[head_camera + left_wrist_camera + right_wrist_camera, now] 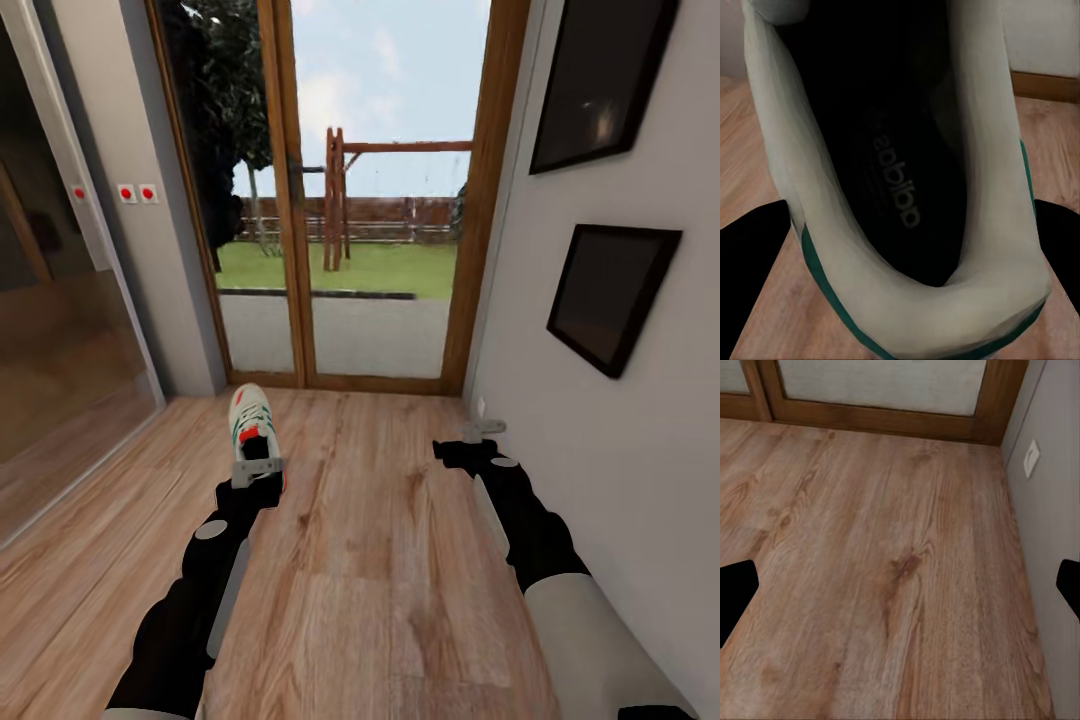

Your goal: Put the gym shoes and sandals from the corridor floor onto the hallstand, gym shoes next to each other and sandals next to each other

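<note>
Near the glass door (350, 190), out over the corridor floor (390, 590), 1 gym shoe (252, 425) sits at the tip of the left gripper (257, 470), toe pointing toward the door. From the left wrist camera the shoe's dark inside and white heel collar with its green stripe loom right up close, with the gripper's 2 dark fingers (750, 247) showing on either side of the heel. That reads as the claw clamped on the heel end, though whether the sole is clear of the planks cannot be told from here.

Handling call: this looks like a light thing, soft in the upper and stiffer around the heel cup and sole, so the heel collar is the sensible place to pinch; a grip on the loose tongue or laces would likely let it swing.

Over by the right-hand wall (620, 430), further from the door than the skirting, the right gripper (470, 440) hangs above bare floor, its 2 fingers spread well apart, holding nothing and touching nothing.
</note>
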Robot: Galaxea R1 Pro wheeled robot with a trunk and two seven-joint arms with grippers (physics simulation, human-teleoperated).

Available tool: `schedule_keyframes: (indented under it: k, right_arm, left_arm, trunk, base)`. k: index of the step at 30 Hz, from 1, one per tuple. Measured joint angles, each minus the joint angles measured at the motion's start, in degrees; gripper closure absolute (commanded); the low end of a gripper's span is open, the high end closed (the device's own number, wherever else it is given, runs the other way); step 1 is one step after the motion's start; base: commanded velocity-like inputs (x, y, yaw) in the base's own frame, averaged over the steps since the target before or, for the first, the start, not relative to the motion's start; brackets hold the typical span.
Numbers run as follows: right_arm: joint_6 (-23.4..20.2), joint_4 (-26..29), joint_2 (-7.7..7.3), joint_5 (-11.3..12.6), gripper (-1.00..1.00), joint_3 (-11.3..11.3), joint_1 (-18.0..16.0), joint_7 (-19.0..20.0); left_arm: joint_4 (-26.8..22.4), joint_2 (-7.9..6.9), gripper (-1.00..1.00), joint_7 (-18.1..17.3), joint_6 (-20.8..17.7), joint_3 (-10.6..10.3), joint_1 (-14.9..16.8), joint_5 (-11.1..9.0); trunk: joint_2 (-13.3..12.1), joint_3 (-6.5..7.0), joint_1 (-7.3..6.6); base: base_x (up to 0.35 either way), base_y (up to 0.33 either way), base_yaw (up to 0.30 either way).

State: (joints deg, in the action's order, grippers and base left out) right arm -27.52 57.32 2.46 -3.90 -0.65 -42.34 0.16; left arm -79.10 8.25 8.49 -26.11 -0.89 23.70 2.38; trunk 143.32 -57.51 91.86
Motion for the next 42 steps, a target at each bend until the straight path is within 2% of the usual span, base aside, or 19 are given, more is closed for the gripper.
schedule_keyframes:
  k: [25,42]
  right_arm:
    - [0.0,0.0,0.0,0.0,-1.0,0.0,0.0,0.0]
    - [0.0,0.0,0.0,0.0,-1.0,0.0,0.0,0.0]
  left_arm:
    - [0.0,-0.01,1.0,0.0,0.0,0.0,0.0,0.0]
    - [0.0,-0.03,1.0,0.0,0.0,0.0,0.0,0.0]
  trunk:
    - [0.0,0.0,0.0]
    - [0.0,0.0,0.0]
  base:
    - [0.333,-0.112,0.0]
    - [0.347,-0.014,0.0]
